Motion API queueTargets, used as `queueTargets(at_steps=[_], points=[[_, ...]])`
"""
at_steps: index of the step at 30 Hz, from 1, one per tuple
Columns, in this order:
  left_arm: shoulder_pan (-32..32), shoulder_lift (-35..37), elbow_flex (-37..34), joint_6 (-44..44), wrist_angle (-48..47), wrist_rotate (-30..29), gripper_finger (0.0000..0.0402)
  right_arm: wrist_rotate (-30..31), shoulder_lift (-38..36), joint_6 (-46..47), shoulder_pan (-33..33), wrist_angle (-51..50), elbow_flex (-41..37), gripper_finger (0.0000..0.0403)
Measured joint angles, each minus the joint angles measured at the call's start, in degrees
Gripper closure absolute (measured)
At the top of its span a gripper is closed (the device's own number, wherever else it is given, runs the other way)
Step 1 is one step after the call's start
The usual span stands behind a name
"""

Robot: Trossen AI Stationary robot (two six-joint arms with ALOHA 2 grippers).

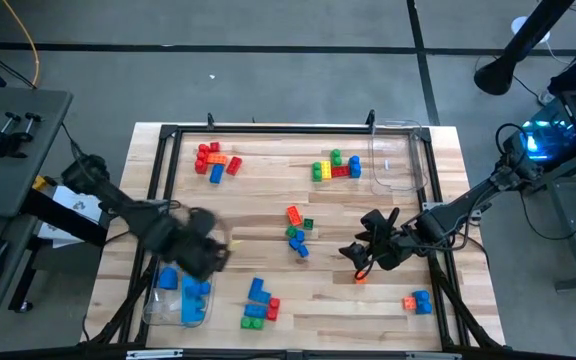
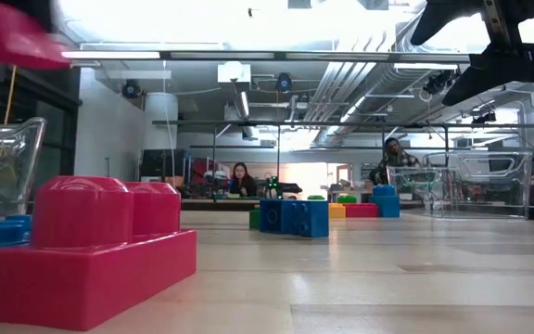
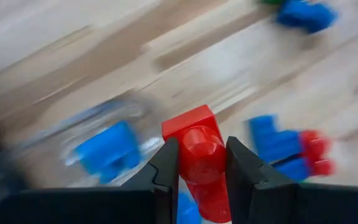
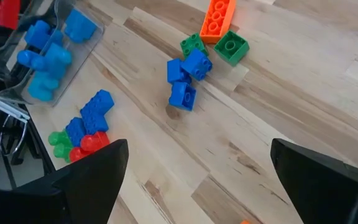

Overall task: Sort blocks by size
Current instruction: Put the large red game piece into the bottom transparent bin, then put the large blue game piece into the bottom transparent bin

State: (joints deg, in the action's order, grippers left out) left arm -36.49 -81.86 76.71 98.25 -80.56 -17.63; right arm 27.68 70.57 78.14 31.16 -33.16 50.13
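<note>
A red block (image 3: 197, 158) – light, stiff, probably slick plastic – is clamped across its flat sides by the left gripper (image 3: 201, 168), while the right gripper (image 4: 197, 180) is held wide apart.

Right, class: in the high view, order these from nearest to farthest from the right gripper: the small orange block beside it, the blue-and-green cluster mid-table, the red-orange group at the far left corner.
From the right gripper:
1. Small orange block, right beside its fingers.
2. Blue-and-green cluster, mid-table, toward the left arm.
3. Red-orange group, far-left corner.
</note>
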Motion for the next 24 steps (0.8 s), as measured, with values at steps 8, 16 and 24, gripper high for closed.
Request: queueTargets(at_steps=[8,16,24], points=[[-11.7,0.0,-1.9,15.2,-8.9,5.6,0.0344,1.8,0.0,0.0,-0.4,0.1,0.0,0.0014],[-11.7,0.7,-6.8,11.1,-6.2,9.9,0.0275,1.7,0.0,-0.1,-0.8,3.0,0.0,0.0014],[-9.4,5.7,-6.8,4.6,-3.0,6.6,0.0176,1.6,0.0,-0.2,-0.8,4.9,0.0,0.0014]])
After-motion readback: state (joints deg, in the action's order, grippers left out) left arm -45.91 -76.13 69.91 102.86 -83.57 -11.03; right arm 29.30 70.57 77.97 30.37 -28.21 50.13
